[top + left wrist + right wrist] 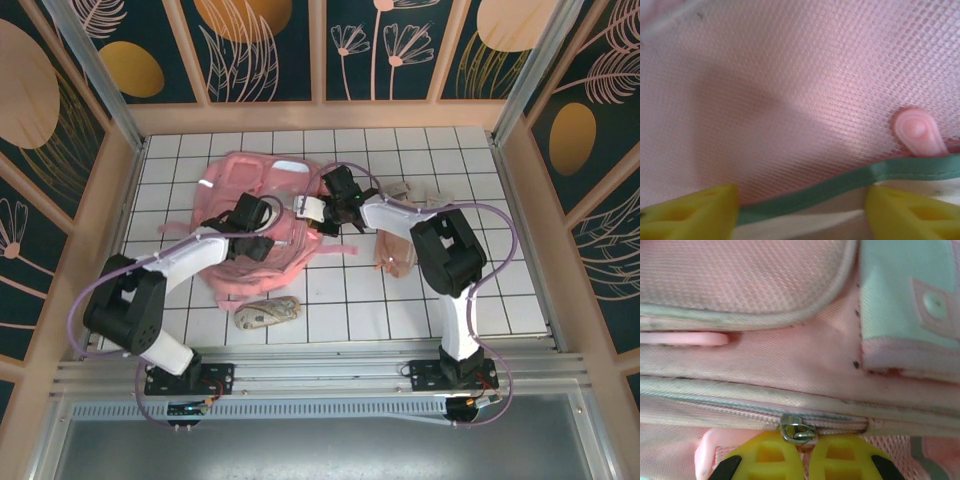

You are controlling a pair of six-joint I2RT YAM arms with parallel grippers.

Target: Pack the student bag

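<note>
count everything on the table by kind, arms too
robot arms: 2, left arm, right arm
student bag: 1
small pouch: 1
pale soft item, partly hidden: at least 1
total: at least 5

Top view from high behind, looking down, both wrist views close on the student bag (pixel 255 180), shared by all
</note>
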